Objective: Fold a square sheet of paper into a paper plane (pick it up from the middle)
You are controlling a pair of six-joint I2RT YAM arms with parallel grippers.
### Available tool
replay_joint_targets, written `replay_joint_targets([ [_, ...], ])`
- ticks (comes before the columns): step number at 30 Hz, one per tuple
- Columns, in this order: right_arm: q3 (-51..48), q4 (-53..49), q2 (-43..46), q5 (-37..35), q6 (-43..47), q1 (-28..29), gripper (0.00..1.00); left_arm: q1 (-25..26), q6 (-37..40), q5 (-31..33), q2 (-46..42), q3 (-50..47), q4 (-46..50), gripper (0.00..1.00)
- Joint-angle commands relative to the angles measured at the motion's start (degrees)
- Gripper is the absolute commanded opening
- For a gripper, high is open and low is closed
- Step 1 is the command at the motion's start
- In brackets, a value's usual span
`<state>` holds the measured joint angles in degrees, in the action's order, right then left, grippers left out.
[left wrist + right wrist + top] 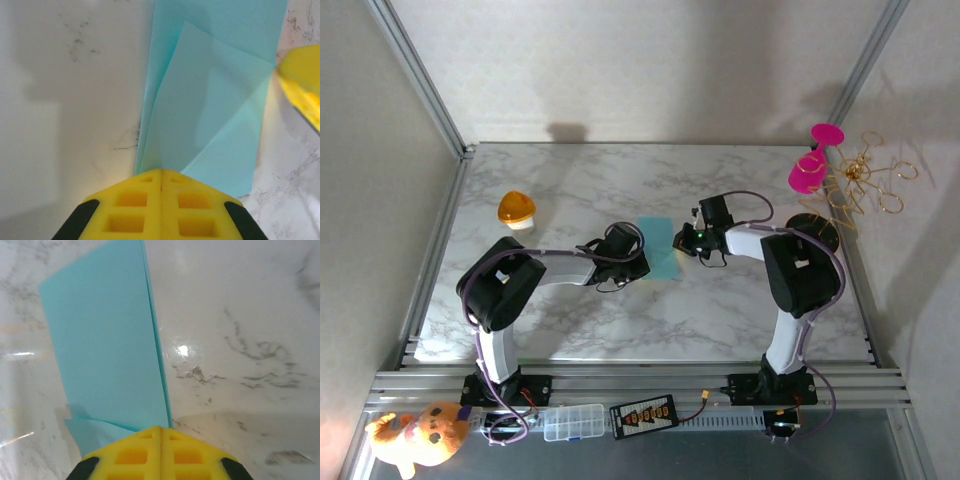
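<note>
Left jaws and right jaws are both closed, tips pressing opposite edges of the folded paper point(210, 100). Likely that pins it to the bench point(720, 310) to set the crease.

Folded teal paper point(660, 245), corner flap creased, flat on table point(620, 180)

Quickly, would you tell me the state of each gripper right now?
Left gripper: closed, tips against the paper.
Right gripper: closed, tips against the paper.

Sheet of paper point(660, 250): centre of table point(570, 330), between left gripper point(161, 175) and right gripper point(160, 430), tips at opposite edges. Dome-shaped object point(517, 209): table, left rear. Plush toy point(420, 433): off table, front left.
</note>
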<state>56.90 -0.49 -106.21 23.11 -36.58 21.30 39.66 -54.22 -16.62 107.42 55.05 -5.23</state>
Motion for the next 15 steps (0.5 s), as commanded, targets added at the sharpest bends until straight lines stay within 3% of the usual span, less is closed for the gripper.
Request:
replay_joint_targets([
  [1, -1.5, 2.3, 5.3, 0.0, 2.3, 1.4, 0.03, 0.4, 1.5, 1.7, 1.9, -0.6, 8.3, 0.0],
  [8, -1.4, 1.4, 2.5, 2.8, 0.6, 7.2, 0.02, 0.4, 1.7, 2.0, 2.0, 0.1, 8.7, 0.0],
  [15, -0.7, 1.6, -0.2, 4.9, -1.4, 9.1, 0.0, 0.4, 1.6, 2.3, 1.8, -0.3, 8.6, 0.0],
])
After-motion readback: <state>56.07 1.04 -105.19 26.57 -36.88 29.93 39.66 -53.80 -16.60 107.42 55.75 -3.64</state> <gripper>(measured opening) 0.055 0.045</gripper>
